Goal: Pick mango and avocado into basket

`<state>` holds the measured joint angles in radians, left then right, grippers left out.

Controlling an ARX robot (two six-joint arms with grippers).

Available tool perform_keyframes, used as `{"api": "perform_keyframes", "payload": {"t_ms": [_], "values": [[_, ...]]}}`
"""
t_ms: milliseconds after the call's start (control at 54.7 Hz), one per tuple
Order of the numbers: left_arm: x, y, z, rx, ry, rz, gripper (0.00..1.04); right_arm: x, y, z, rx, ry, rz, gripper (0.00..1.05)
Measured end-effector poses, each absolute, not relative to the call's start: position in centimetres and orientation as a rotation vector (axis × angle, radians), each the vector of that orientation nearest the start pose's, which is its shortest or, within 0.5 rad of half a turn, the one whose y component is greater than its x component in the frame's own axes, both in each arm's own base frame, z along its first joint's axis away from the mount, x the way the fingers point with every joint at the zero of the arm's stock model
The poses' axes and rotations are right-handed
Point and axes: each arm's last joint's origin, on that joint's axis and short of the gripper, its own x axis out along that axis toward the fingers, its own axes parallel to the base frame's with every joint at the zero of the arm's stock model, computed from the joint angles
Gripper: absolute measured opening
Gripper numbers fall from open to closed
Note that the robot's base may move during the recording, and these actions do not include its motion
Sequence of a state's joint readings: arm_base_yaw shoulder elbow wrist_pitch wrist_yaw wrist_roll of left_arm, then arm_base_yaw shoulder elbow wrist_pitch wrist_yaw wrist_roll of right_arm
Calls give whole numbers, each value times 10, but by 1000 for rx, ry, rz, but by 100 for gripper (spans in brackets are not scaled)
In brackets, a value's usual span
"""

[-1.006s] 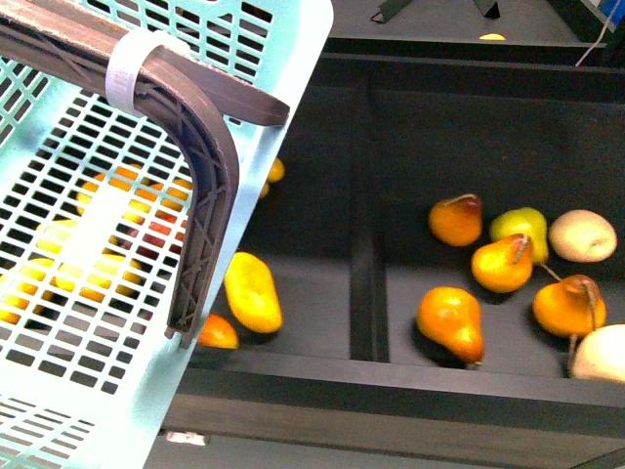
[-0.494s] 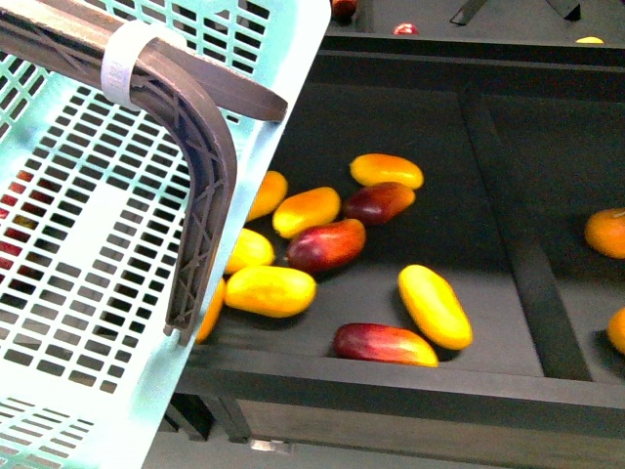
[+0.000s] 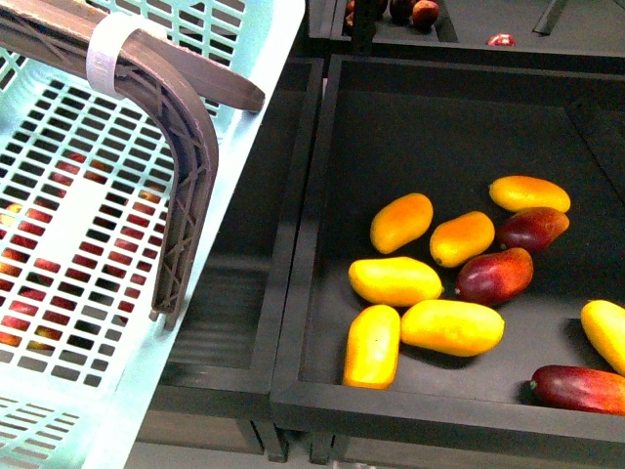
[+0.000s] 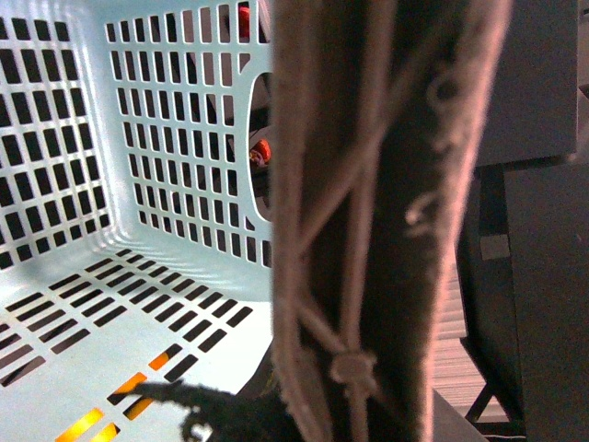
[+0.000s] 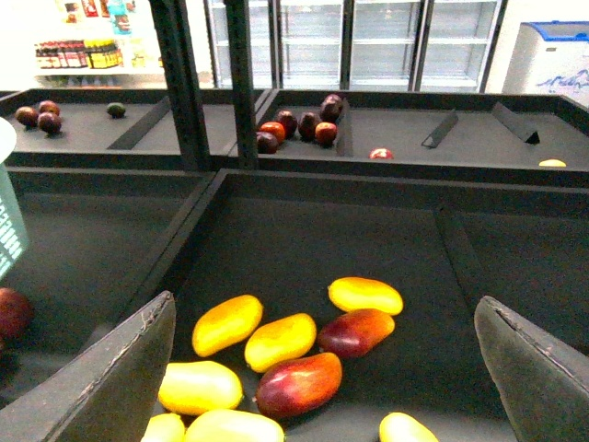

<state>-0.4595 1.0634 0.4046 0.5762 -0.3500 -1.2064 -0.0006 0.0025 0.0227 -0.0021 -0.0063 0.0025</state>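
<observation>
The basket (image 3: 269, 39) is seen close at the near left, its brown-grey handle (image 3: 190, 176) bound with a white tie (image 3: 109, 54). To its right, a black bin (image 3: 439, 415) is filled with yellow mangoes (image 3: 452, 325) and red ones (image 3: 495, 276), all outside the basket. The right claw (image 5: 324, 308) is spread wide above that bin, pinching nothing. The left claw is gripping the basket's handle.

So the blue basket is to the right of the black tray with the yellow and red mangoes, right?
Not quite. The basket is to the left of the tray, not the right. The front view shows it. The tray does hold yellow and red mangoes.
</observation>
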Motion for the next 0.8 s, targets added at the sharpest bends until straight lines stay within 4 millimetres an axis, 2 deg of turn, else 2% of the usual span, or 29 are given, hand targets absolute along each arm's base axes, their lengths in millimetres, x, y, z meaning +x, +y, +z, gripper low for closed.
{"api": "perform_keyframes", "payload": {"t_ms": [73,146,274,366,567,640,695,805], "values": [[202,-92,224,-1047,257,-36,6,96,0,171,2,-18,2,96],[219,-107,221,-785,412,-118,6,96,0,171,2,-18,3,96],[240,-127,213,-621,475,-277,6,96,0,171,2,-18,2,96],[263,-146,215,-484,511,-459,6,96,0,171,2,-18,-1,96],[292,-182,229,-362,619,-859,6,96,0,171,2,-18,0,96],[297,-189,230,-320,667,-875,6,96,0,171,2,-18,0,96],[298,-190,228,-304,682,-870,6,98,-2,169,27,59,-10,96],[300,-188,225,-290,683,-840,6,119,-19,160,30,228,1,96]]}}
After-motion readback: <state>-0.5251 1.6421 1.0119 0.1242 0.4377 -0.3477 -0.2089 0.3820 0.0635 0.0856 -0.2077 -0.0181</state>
